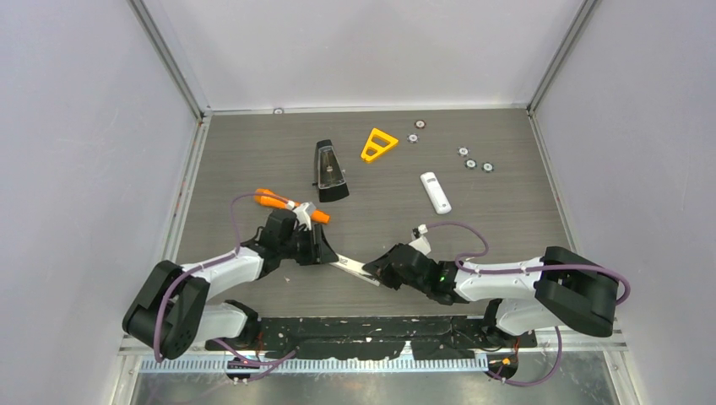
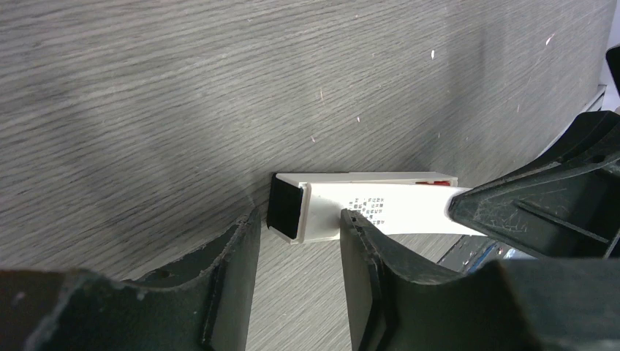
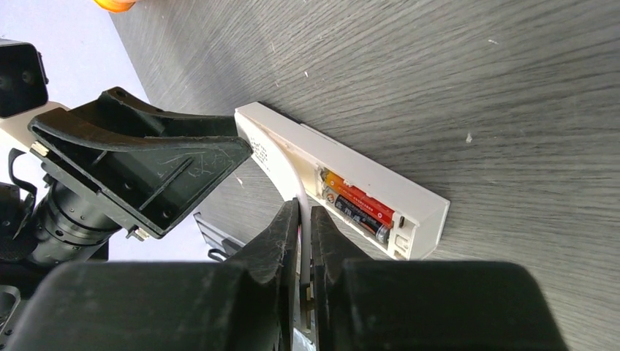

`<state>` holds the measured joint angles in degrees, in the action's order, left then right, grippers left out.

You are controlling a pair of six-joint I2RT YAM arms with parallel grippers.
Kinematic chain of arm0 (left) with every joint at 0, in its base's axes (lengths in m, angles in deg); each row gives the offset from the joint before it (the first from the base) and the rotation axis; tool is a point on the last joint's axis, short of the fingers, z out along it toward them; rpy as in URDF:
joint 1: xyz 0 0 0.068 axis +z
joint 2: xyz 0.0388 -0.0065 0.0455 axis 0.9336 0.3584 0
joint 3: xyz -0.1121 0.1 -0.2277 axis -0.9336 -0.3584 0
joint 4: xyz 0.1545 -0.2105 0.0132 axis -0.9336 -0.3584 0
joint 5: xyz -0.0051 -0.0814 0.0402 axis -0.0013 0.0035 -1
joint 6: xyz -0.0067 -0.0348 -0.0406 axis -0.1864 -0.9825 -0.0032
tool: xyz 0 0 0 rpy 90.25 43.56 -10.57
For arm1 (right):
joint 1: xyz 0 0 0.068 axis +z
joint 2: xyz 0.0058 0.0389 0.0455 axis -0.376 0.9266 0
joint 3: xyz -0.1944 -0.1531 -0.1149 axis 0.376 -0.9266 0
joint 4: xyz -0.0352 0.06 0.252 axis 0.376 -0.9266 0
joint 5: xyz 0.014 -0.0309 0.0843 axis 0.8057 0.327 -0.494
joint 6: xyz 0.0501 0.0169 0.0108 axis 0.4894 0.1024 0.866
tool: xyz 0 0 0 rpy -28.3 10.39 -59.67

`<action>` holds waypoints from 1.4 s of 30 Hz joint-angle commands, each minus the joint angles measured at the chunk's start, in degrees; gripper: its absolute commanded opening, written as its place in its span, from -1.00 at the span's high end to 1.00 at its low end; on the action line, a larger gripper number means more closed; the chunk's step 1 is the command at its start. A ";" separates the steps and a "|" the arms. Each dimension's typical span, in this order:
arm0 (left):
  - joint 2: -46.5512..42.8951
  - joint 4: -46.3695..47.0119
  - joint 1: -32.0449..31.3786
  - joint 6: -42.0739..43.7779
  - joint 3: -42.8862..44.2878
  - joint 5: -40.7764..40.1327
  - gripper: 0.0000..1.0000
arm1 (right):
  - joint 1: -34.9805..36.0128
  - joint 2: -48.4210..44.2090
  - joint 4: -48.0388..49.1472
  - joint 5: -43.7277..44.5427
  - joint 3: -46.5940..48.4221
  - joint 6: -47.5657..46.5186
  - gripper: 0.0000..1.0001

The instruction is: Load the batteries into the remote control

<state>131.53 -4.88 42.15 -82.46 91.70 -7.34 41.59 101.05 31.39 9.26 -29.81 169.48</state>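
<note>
A white remote lies near the table's front edge between my two grippers. In the right wrist view its open battery bay holds an orange-and-red battery beside a dark grey battery; no third battery shows. My right gripper is shut on the thin white battery cover, which curves up from the remote. It also shows in the top view. My left gripper is open, its fingers on either side of the remote's black-windowed end. It also shows in the top view.
A second white remote lies at mid right. A black wedge-shaped object and a yellow triangle stand further back. Several round silver discs are at the back right. An orange-ended object lies by the left gripper.
</note>
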 commanded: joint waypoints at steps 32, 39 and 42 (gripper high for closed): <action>7.50 -11.72 -5.03 2.30 3.18 -11.04 0.48 | 1.16 -17.74 -26.21 0.43 -1.77 -0.18 0.18; 7.90 -11.23 -5.13 2.00 3.02 -10.82 0.49 | 1.11 -16.32 -24.68 0.77 -3.11 -1.47 0.18; 7.91 -11.18 -5.14 1.97 3.07 -10.78 0.49 | 1.09 -13.73 -22.46 0.66 -2.86 -2.01 0.18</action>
<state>135.99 -9.12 37.86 -82.54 96.85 -10.47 42.36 84.97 6.80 7.88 -32.50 168.59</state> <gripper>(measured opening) 0.309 0.410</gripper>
